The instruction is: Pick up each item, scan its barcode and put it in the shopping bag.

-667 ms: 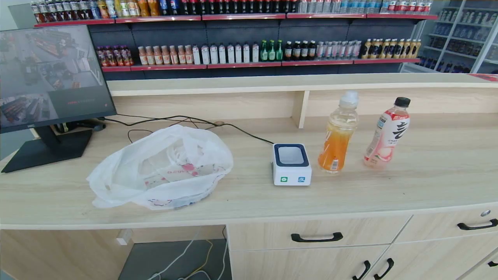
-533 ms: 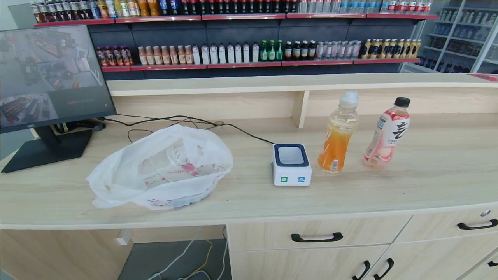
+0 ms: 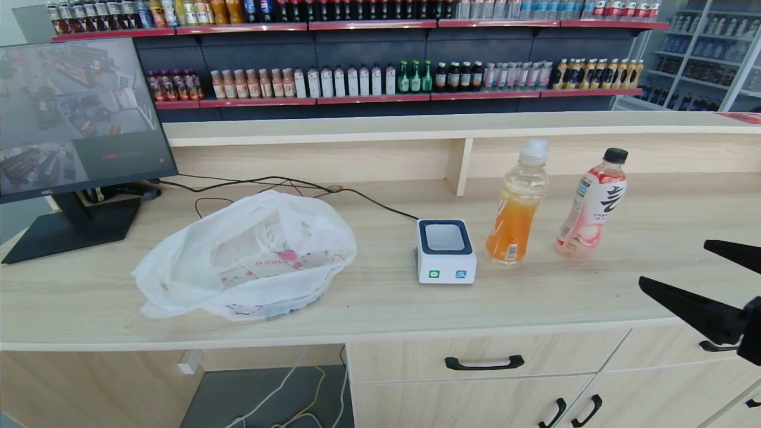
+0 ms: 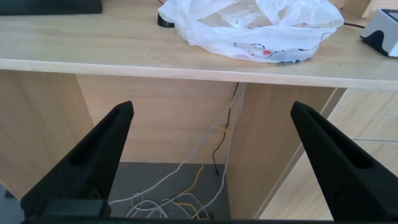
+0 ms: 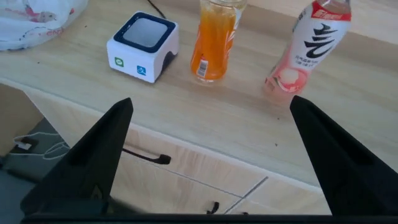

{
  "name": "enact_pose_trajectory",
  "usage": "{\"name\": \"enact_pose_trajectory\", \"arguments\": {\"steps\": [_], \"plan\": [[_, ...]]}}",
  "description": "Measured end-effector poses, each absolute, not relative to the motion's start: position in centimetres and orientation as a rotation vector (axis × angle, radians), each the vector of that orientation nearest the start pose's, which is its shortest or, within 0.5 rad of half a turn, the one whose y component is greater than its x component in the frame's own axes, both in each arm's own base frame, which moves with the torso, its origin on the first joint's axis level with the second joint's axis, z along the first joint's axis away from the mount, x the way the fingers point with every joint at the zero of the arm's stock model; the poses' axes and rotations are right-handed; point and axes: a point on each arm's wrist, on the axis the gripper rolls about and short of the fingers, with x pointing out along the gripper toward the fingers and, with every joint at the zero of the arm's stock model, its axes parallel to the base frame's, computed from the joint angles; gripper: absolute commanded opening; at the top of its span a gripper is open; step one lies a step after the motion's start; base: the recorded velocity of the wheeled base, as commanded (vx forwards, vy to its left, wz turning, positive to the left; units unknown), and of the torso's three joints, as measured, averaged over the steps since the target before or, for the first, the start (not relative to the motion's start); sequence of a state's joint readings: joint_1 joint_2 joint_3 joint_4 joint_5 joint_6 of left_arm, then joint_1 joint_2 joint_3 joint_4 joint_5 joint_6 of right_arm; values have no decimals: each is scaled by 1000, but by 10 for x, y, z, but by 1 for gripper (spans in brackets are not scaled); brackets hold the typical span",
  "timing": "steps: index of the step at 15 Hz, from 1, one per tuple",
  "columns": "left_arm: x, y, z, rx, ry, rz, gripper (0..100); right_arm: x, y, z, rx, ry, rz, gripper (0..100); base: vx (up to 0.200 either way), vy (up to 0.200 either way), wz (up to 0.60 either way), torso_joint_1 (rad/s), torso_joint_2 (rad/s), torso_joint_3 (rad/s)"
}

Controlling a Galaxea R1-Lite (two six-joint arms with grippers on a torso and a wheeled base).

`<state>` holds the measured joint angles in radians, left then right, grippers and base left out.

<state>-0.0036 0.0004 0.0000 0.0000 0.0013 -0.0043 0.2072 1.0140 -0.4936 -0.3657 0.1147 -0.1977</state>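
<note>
An orange juice bottle and a pink bottle stand upright on the wooden counter, just right of the white barcode scanner. A white plastic shopping bag lies slumped left of the scanner. My right gripper is open and empty near the counter's front edge, to the right of and nearer than the bottles. My left gripper is open and empty, below counter height in front of the bag.
A monitor on a black stand occupies the counter's far left, with cables trailing behind the bag. A raised wooden ledge runs along the back. Drawers with black handles sit under the counter; loose wires hang in the opening below the bag.
My right gripper has come into the head view at the right edge. The bottles, scanner and bag have not moved.
</note>
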Motion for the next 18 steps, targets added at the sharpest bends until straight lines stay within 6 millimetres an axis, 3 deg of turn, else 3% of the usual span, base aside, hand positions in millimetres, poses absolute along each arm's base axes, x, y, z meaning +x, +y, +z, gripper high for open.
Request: {"name": "enact_pose_trajectory", "arguments": {"steps": [3, 6, 11, 18], "plan": [[-23, 0, 75, -5, 0, -1, 100, 163, 49, 213, -188, 82, 401, 100, 0, 0, 0, 0, 0, 0], [-23, 0, 75, -5, 0, 0, 100, 195, 63, 211, -65, -16, 411, 100, 0, 0, 0, 0, 0, 0], [-23, 0, 75, -5, 0, 0, 100, 213, 69, 193, 74, 86, 404, 100, 0, 0, 0, 0, 0, 0], [-23, 0, 75, -5, 0, 0, 100, 247, 76, 183, 47, -36, 341, 100, 0, 0, 0, 0, 0, 0]]}}
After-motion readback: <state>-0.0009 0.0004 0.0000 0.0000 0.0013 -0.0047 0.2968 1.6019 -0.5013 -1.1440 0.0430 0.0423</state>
